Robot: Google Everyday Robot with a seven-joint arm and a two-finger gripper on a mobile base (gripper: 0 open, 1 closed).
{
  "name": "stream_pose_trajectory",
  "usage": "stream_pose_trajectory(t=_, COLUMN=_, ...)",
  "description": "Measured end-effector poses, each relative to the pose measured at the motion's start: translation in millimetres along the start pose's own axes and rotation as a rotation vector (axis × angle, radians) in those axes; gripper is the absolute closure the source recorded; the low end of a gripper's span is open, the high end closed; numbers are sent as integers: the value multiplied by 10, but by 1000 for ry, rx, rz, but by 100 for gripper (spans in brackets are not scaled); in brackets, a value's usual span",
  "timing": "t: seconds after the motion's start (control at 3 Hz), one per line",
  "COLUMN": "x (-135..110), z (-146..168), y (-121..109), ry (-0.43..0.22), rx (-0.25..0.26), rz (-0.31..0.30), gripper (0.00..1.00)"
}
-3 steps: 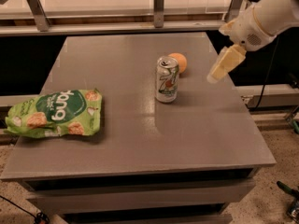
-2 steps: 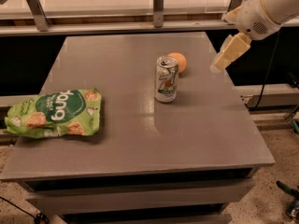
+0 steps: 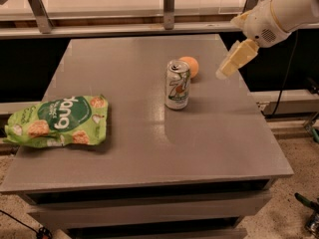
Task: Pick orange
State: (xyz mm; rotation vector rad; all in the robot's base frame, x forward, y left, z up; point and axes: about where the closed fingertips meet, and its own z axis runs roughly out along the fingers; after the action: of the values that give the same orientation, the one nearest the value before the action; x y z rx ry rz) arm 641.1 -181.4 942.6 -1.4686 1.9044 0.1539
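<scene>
The orange (image 3: 190,65) is a small round orange fruit on the grey table (image 3: 124,73), just behind and to the right of the silver-green 7up can (image 3: 177,84), which partly hides its lower left side. My gripper (image 3: 230,63), cream-coloured on a white arm, hangs above the table's right edge. It is to the right of the orange, apart from it, and holds nothing that I can see.
A green snack bag (image 3: 57,121) lies flat at the table's left edge. Metal rails (image 3: 168,6) and a shelf run behind the table. The floor drops away past the right edge, with cables (image 3: 309,203) on it.
The gripper rose and swung to the right, then came back a little leftward toward the orange. The orange, can and bag have not moved.
</scene>
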Motion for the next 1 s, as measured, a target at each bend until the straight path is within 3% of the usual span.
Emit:
stream_pose_trajectory(t=0.33, x=-121, z=321, y=-4, ry=-76, rx=-39, rz=-1, gripper=0)
stream_pose_trajectory(t=1.0, x=-191, z=671, y=-143, ry=-141, rx=-70, rz=43, gripper=0)
